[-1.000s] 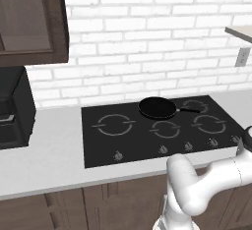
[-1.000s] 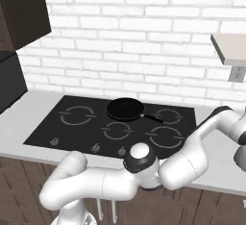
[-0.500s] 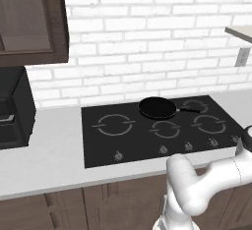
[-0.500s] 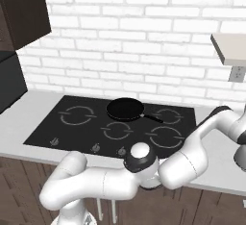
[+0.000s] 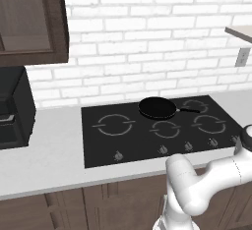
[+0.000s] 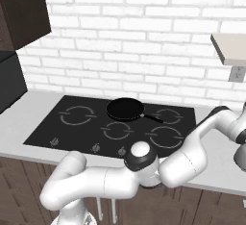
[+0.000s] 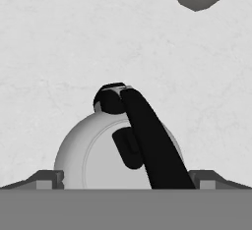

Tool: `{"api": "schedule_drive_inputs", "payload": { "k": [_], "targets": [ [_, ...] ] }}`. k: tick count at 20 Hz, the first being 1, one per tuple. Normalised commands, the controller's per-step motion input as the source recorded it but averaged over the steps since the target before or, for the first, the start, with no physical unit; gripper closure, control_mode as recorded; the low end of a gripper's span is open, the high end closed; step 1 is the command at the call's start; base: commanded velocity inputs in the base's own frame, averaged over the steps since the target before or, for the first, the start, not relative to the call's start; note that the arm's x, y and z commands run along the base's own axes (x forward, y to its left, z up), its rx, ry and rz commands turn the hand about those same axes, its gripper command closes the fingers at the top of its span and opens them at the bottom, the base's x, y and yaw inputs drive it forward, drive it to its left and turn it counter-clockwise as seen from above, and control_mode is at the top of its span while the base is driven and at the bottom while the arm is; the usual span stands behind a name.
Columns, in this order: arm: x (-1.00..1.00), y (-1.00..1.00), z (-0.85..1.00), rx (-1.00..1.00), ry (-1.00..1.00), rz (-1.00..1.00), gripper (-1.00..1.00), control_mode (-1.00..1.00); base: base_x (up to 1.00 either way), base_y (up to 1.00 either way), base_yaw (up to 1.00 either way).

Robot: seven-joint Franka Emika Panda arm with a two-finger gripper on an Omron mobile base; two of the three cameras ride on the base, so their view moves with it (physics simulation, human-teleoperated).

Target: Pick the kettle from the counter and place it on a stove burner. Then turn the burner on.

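**Kettle sat between my spread fingers on the counter**

Kettle (image 7: 118, 150) stood upright on the pale stone counter (image 7: 74, 42), seen from straight above through my hand camera. Its silver-grey dome was round and shiny, its short spout pointed toward the top of that view, and its dark arched handle ran across the dome from the spout down toward the lower edge. My gripper (image 7: 125, 179) was spread wide, released, grasping nothing: one fingertip (image 7: 47, 179) lay just beside the dome on one side, and the other lay just beside it on the opposite side. I could not tell whether either tip touched the metal.

From my base cameras, my white arm (image 6: 182, 159) reached low and far to my right, past the end of the glossy black cooktop (image 5: 98, 145). A flat black frying pan (image 5: 157, 108) rested on the cooktop, toward the back, near its middle. The widest stove burner (image 5: 114, 125) ring lay bare at the cooktop's left. White brick wall (image 5: 147, 52) rose behind.
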Motion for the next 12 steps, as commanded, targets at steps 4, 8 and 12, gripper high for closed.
{"api": "schedule_drive_inputs", "payload": {
  "k": [4,8,12],
  "targets": [
    [0.00,0.00,0.00,0.01,0.03,0.01,-1.00,-1.00,0.00,0.00,0.00],
    [0.00,0.00,0.00,0.00,0.00,0.00,-1.00,-1.00,0.00,0.00,0.00],
    [0.00,0.00,0.00,0.00,0.00,0.00,1.00,-1.00,0.00,0.00,0.00]
  ]
}}
